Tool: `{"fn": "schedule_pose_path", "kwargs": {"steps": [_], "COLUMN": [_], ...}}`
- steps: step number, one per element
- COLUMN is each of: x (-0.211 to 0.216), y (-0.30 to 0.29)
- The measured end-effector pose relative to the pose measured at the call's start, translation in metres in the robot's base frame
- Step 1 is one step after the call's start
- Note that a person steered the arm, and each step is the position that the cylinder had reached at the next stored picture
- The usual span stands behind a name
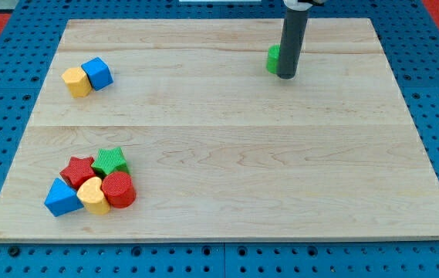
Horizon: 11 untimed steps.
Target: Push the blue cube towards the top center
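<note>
One blue cube (97, 73) sits touching a yellow block (76, 81), so you must bring my bare tip (286, 76) far left.

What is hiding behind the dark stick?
A green block peeks out on the view's left of the rod, right by my tip. The rod covers part of it, but its shape can be told: a cylinder.

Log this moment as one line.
my tip: top right, beside green block | blue cube: top left, touching yellow block | not contacted
</note>
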<state>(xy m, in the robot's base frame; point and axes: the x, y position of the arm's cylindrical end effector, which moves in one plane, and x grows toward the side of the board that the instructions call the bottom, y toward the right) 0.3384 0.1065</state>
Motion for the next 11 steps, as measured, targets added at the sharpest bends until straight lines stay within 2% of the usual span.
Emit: {"fn": "schedule_pose_path", "kwargs": {"steps": [1,3,5,7,8,9,11], "x": [0.032,0.067,0.064,-0.011,-0.026,-0.028,-0.059], "y": [-0.032,-0.171,-0.31,-0.325,-0.316,-0.299,-0.214]}}
